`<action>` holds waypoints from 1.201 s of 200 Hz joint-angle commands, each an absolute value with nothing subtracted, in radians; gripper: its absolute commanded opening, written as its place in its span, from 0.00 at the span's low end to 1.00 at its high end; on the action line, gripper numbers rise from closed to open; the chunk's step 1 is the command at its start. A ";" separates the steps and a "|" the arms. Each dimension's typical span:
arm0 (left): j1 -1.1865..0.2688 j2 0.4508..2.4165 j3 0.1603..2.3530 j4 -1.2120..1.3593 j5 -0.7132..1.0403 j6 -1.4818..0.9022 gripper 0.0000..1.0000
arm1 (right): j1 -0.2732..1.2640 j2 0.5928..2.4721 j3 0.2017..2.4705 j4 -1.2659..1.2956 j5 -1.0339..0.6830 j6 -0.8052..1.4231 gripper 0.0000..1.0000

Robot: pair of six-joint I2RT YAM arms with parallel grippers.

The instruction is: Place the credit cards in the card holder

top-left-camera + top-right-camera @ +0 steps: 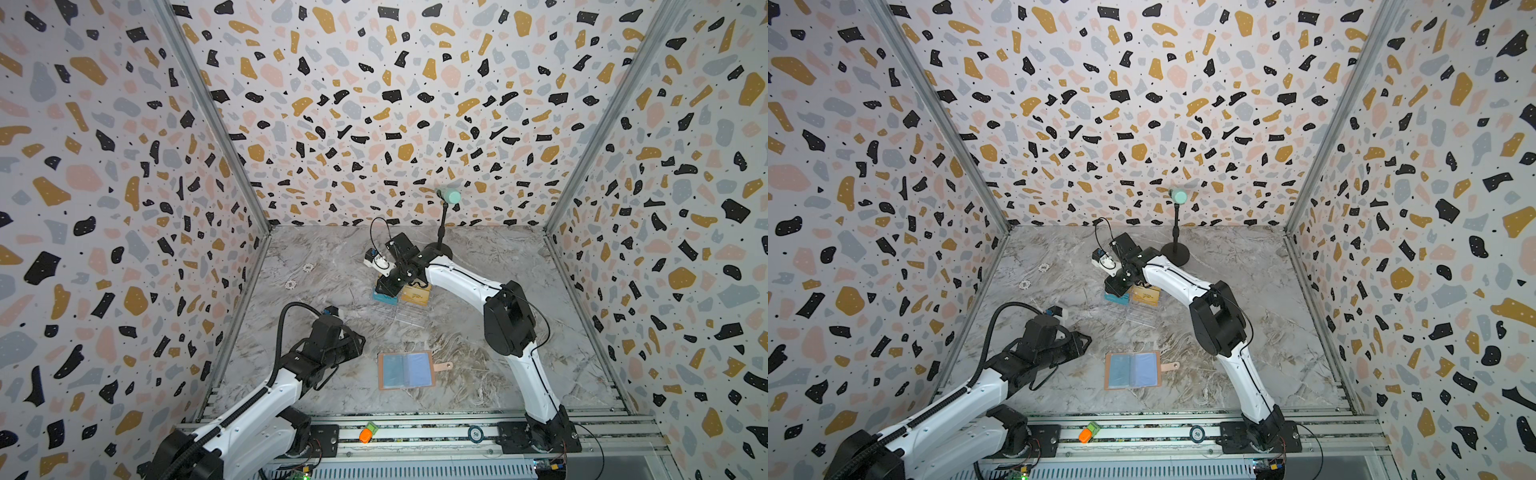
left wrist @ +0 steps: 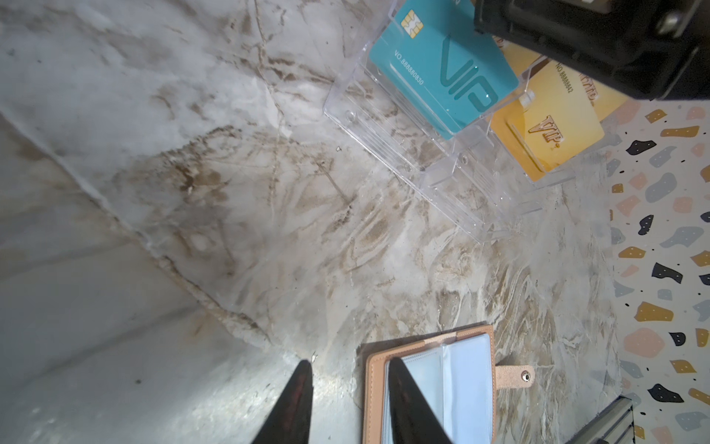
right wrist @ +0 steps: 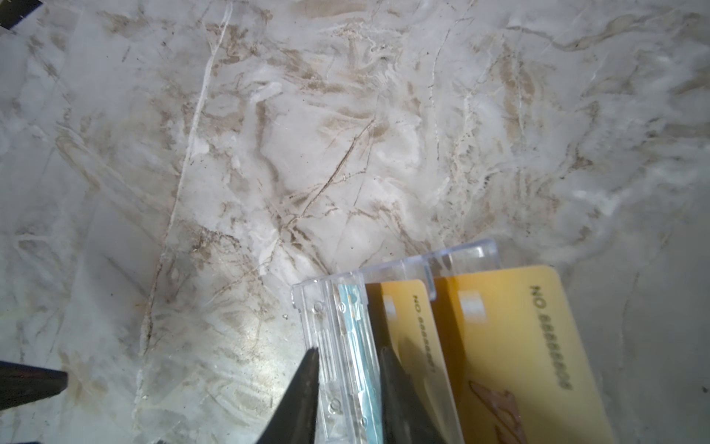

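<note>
Surface: grey-white marble-patterned tabletop (image 1: 478,374), enclosed by terrazzo-print walls.
Card holder (image 1: 405,370): salmon-pink leather-like booklet wallet, lying open and flat near the front of the tabletop with its clear sleeves facing up. Its snap strap (image 1: 444,365) points to the right in both top views.
Rack: clear acrylic tiered rack (image 2: 442,173), mid-table, well apart from the card holder.
Credit cards: teal-blue plastic card (image 2: 442,69) with large "VIP" lettering and gold plastic cards (image 2: 545,134), all standing in the rack.
Left gripper (image 2: 349,363): black, two fingers, jaws parted with nothing between them. It sits near the card holder's left edge.
Right gripper (image 3: 349,350): down at the rack, fingers on either side of the teal-blue plastic card's edge and a clear rack wall. Whether they clamp it cannot be told.
</note>
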State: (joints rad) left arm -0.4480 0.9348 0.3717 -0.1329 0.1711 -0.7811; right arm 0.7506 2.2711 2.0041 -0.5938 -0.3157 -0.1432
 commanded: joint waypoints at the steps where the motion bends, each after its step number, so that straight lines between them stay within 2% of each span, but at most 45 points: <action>1: -0.443 0.941 0.374 -0.105 0.191 -0.782 0.36 | 0.747 2.266 2.038 -0.624 -0.275 -0.165 0.29; 30: -0.442 0.942 0.376 -0.096 0.213 -0.775 0.38 | 0.747 2.277 2.036 -0.630 -0.267 -0.169 0.31; 96: -0.442 0.943 0.371 -0.102 0.214 -0.767 0.38 | 0.750 2.288 2.029 -0.646 -0.295 -0.180 0.27; 128: -0.442 0.933 0.368 -0.103 0.211 -0.767 0.39 | 0.750 2.285 2.026 -0.646 -0.300 -0.186 0.17; 182: -0.441 0.926 0.359 -0.104 0.203 -0.772 0.39 | 0.753 2.276 2.018 -0.647 -0.321 -0.195 0.11; 240: -0.441 0.914 0.353 -0.110 0.194 -0.778 0.39 | 0.754 2.288 2.016 -0.653 -0.321 -0.207 0.12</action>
State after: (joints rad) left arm -0.4477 0.9249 0.3706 -0.1280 0.2005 -0.7784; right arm 0.7509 2.2917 2.0041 -0.6216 -0.3099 -0.1894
